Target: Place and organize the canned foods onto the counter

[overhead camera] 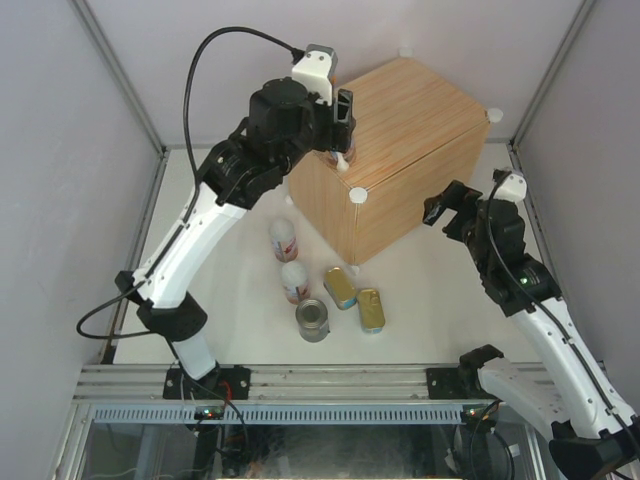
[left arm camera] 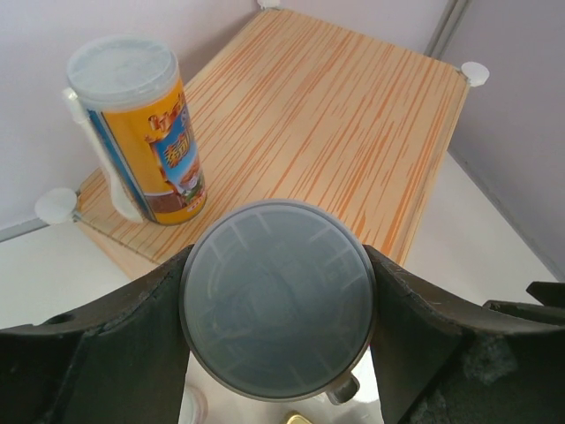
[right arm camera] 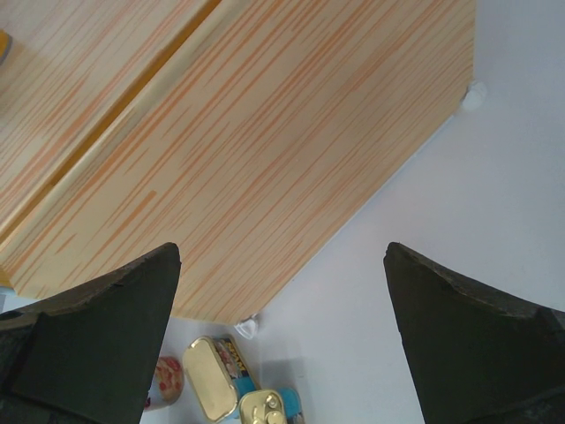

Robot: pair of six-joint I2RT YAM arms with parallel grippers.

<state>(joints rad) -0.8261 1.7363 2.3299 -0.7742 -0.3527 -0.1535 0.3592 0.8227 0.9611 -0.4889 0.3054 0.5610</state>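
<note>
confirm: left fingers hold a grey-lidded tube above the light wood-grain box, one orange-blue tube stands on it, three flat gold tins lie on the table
Only two flat gold tins lie on the table, not three, as the top external view shows. The rest stands: left fingers hold the grey-lidded tube above the light wood-grain box, one tall orange-blue tube on it.

Left arm [overhead camera: 200, 225] showing white shells and black joint housings, black cable [overhead camera: 186, 90] looping to white wrist mount [overhead camera: 318, 68], right arm [overhead camera: 548, 318] matching, right gripper [right arm camera: 282, 344] showing matte black fingers [right arm camera: 97, 336].
</note>
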